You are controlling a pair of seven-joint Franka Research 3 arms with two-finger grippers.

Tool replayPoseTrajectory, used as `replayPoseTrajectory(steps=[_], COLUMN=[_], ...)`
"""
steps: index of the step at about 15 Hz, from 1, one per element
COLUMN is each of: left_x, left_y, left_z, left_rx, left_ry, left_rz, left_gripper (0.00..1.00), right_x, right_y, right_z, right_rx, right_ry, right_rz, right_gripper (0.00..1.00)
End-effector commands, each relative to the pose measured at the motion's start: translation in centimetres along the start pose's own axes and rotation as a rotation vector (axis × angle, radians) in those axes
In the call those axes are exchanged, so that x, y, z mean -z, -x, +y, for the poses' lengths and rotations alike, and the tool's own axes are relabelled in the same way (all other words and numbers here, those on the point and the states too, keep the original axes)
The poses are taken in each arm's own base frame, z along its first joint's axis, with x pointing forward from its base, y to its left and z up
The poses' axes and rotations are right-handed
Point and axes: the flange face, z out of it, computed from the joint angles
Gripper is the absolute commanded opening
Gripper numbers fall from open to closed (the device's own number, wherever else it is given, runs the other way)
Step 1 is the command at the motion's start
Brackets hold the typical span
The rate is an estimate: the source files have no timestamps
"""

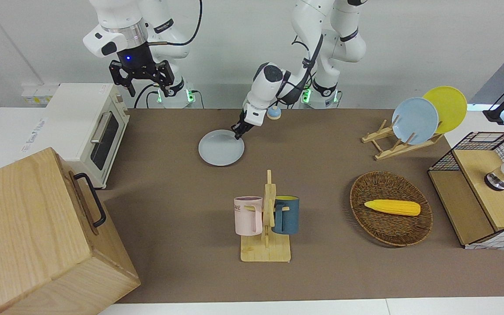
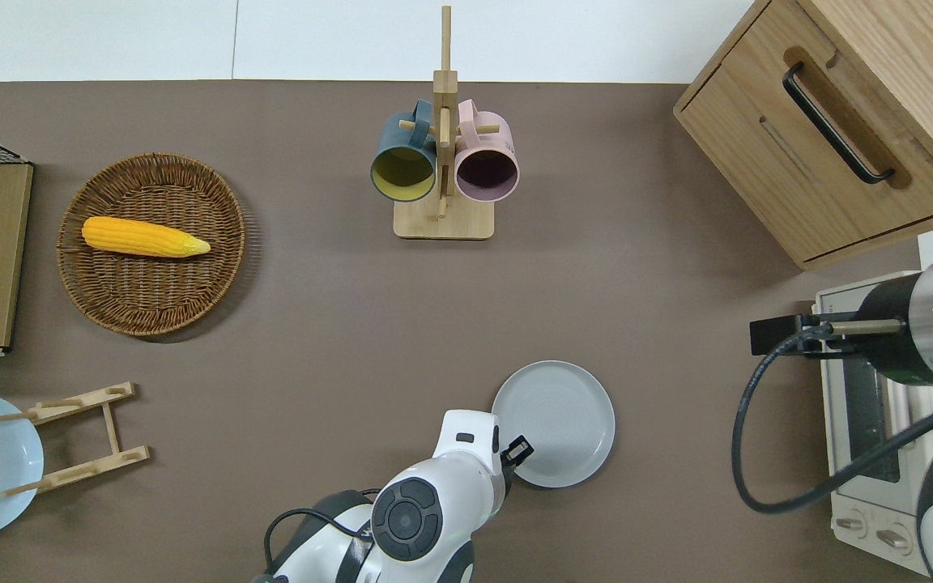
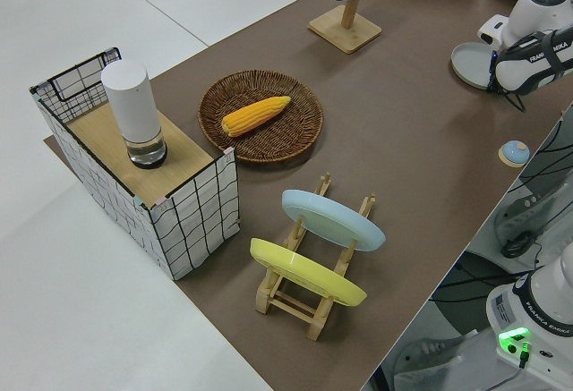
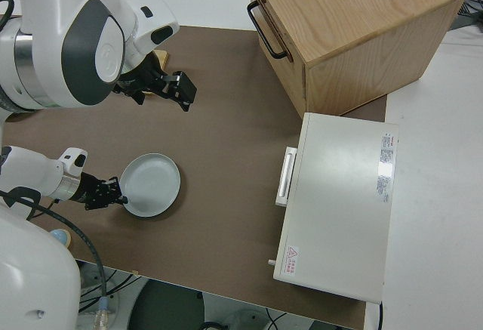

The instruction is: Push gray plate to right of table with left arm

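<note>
Overhead view: your left gripper point(image 2: 517, 453) sits low at the plate point(image 2: 560, 421) rim, on the edge toward the left arm's end of the table point(image 2: 337, 324) and nearer the robots. Makes sense for a push — contact on that side drives the plate toward the right arm's end. The fingers are closed; looks like tip against rim, not a pinch, but I won't swear to it.

Plate lies flat on the table, roughly mid-width, close to the robots' edge. Nothing on it.

Path toward the oven point(image 2: 863, 421) looks bare brown top, so you've got room to slide; my guess is the push is about done. Contact is off-centre, so expect the plate may rotate off the tip; keep the line through its middle.

Mug stand point(image 2: 442, 219) is well farther from the robots, out of the way. Basket point(image 2: 151, 312) w/ corn point(image 2: 142, 237) and the rack point(image 2: 78, 441) are at the left arm's end, irrelevant. Cabinet point(image 2: 839, 121) is farther out than the oven.

Right arm parked.
</note>
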Motion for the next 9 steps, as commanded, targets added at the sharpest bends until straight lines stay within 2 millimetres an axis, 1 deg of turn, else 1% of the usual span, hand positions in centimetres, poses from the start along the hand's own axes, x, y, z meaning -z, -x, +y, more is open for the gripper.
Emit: replayPoseTrajectory(steps=[1,2,4,5,6,7,9], left_x=[-3.4,-3.3,-3.2,-3.0,-2.5,-1.4,0.6], left_y=[0.3,0.4,0.3,0.2,0.0,0.0,0.2], left_z=[-0.1,-0.1,-0.2,-0.2,0.0,0.3,0.5], left_rx=[0.022,0.011,0.006,0.004,0.008,0.009,0.002], left_ry=[-0.026,-0.025,-0.029,-0.031,-0.025,-0.011,-0.042], left_rz=[-0.030,-0.028,-0.029,-0.028,-0.025,-0.020,-0.039], left_gripper=[0.13,0.28,0.76,0.89,0.98,0.98,0.98], right_x=[0.0,0.0,0.0,0.0,0.0,0.0,0.0], right_y=[0.7,0.7,0.7,0.7,0.7,0.7,0.7], right_z=[0.2,0.2,0.2,0.2,0.2,0.2,0.2], right_rx=[-0.026,-0.024,-0.024,-0.024,-0.024,-0.024,-0.024], right_ry=[-0.009,-0.009,-0.009,-0.009,-0.009,-0.009,-0.009], right_rz=[-0.004,-0.004,-0.004,-0.004,-0.004,-0.004,-0.004], right_gripper=[0.996,0.996,0.996,0.996,0.996,0.996,0.996])
